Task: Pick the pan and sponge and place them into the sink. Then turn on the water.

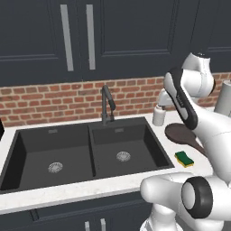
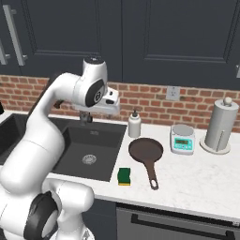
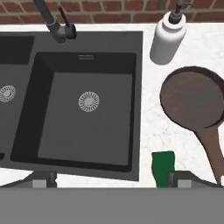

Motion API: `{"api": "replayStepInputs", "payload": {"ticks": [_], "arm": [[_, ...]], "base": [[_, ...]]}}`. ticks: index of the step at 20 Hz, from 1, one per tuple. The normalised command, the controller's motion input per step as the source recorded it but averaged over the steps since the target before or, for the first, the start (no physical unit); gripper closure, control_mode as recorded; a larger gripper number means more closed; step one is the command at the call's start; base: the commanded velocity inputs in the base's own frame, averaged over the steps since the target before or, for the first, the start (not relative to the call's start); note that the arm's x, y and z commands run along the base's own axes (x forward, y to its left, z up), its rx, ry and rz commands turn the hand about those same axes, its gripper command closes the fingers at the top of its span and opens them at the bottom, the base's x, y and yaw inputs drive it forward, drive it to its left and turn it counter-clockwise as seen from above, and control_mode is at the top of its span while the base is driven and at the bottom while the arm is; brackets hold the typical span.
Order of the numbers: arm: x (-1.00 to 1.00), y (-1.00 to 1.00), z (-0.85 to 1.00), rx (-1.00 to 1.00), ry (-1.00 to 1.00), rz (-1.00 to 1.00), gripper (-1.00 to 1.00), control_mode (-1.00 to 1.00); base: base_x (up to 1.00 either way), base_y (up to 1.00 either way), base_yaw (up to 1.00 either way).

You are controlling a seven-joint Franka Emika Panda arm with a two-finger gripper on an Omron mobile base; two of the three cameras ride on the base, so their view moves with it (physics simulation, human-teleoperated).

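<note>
Pan (image 2: 146, 151) flat on tabletop (image 2: 197, 180) just right of sink (image 1: 85, 153), handle pointing toward front edge. Sponge (image 2: 124, 176) green face up, near front edge, between sink rim and pan handle, touching neither. Same pair in hand view: pan (image 3: 192, 98), sponge (image 3: 163, 167). Both basins bare apart from drains; faucet (image 1: 107, 104) at back rim, dry. Soap bottle (image 2: 134, 123) by back wall beside pan; scale (image 2: 182, 138) and paper towel roll (image 2: 218, 125) farther right. Jaws (image 3: 113, 179) spread wide, holding nothing, high above right basin's front rim.
</note>
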Motion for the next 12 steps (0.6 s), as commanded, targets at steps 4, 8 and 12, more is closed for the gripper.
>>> {"api": "replayStepInputs", "payload": {"ticks": [4, 8, 12], "arm": [[0.00, -0.50, -0.25, -0.02, 0.00, 0.00, -1.00, -1.00], [0.00, -0.47, -0.31, -0.05, 0.00, 0.00, -1.00, -1.00], [0.00, -0.48, -0.36, -0.06, 0.00, 0.00, -1.00, -1.00]], "base": [[0.00, 0.00, 0.00], [0.00, 0.00, 0.00], [0.00, 0.00, 0.00]]}}
